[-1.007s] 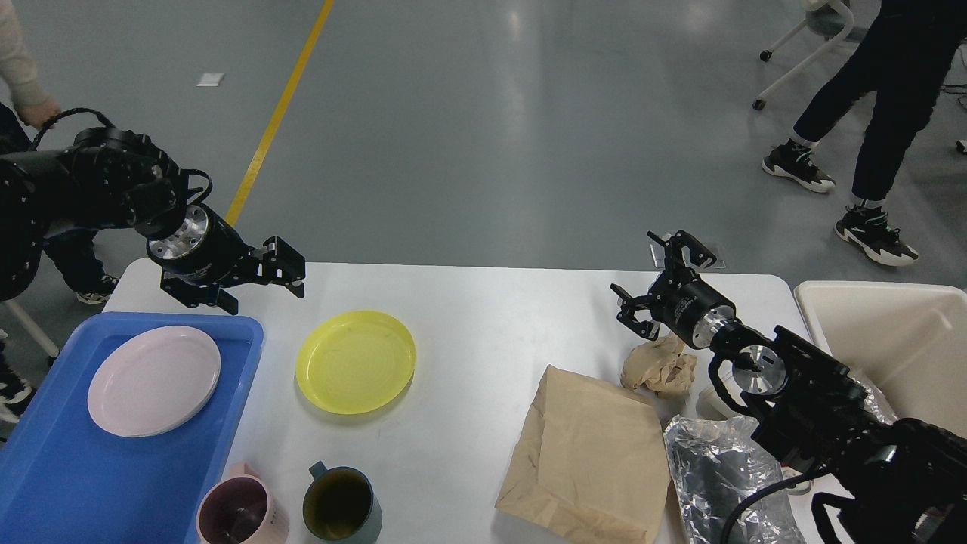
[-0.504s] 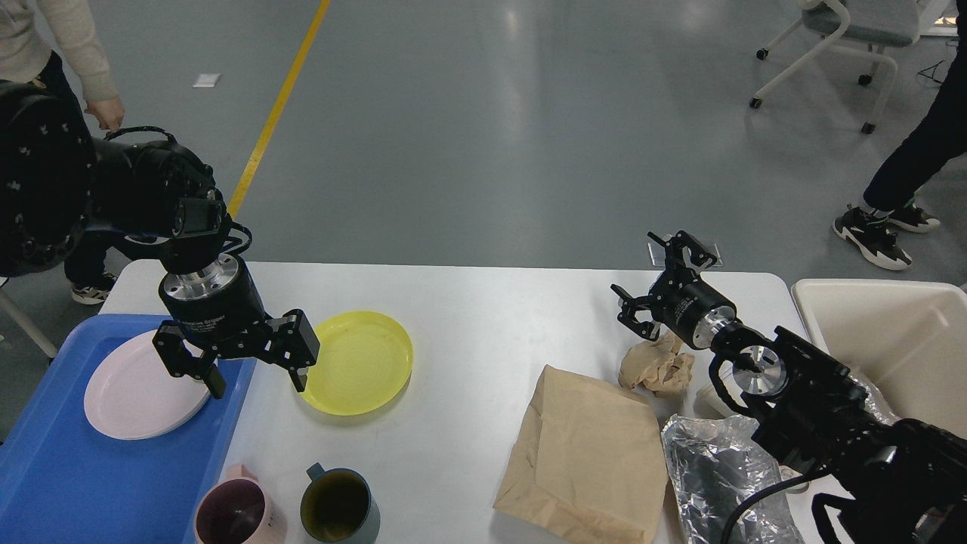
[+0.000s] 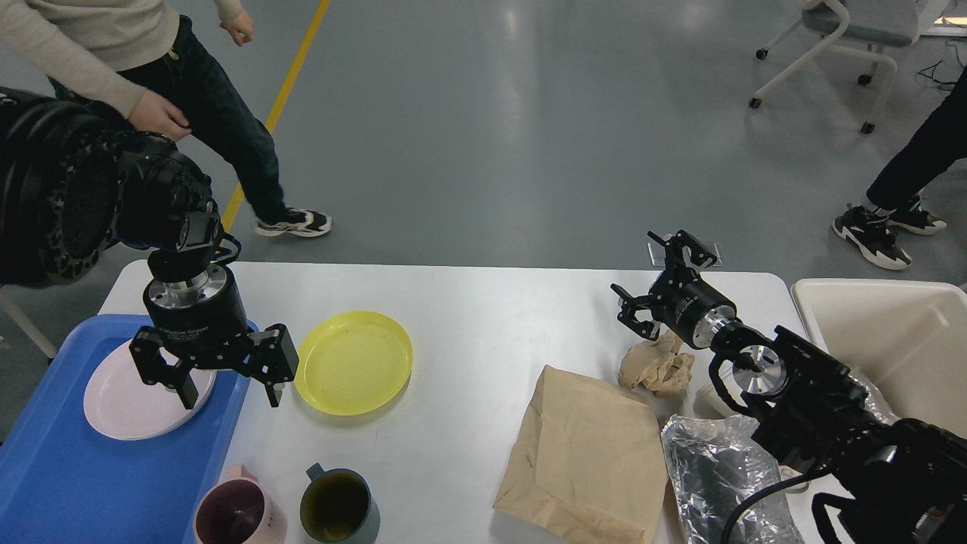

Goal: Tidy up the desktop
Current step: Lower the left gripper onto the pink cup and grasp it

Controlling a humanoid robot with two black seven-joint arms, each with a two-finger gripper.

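Desktop point(image 3: 483, 317) fills the lower middle of the head view, white, rounded corners, grey floor behind it. Left gripper point(image 3: 219, 381) points down over the right edge of the blue tray point(image 3: 45, 468), fingers spread wide, nothing between them; one finger sits over the pink plate point(image 3: 121, 404), the other over the gap between tray and yellow plate point(image 3: 353, 363). Pink plate lies in the tray's far part. Yellow plate lies flat on the desktop just right of the tray, empty. Pink mug point(image 3: 233, 514) and dark green mug point(image 3: 336, 508) stand side by side at the near edge, handles pointing away.

Right gripper point(image 3: 656, 281) is held above the far right part of the desktop, fingers spread, empty, just above and behind a crumpled brown paper ball point(image 3: 659, 369). Flat brown paper bag point(image 3: 585, 453) lies in front of the ball, near the right arm. Crinkled silver foil bag point(image 3: 710, 468) lies just right of the paper bag, partly hidden by the arm. Cream bin point(image 3: 899, 332) stands off the desktop's right end. Person in a beige sweater point(image 3: 113, 38) stands beyond the left far corner; another person's legs point(image 3: 906, 174) and a chair point(image 3: 838, 30) show at upper right.
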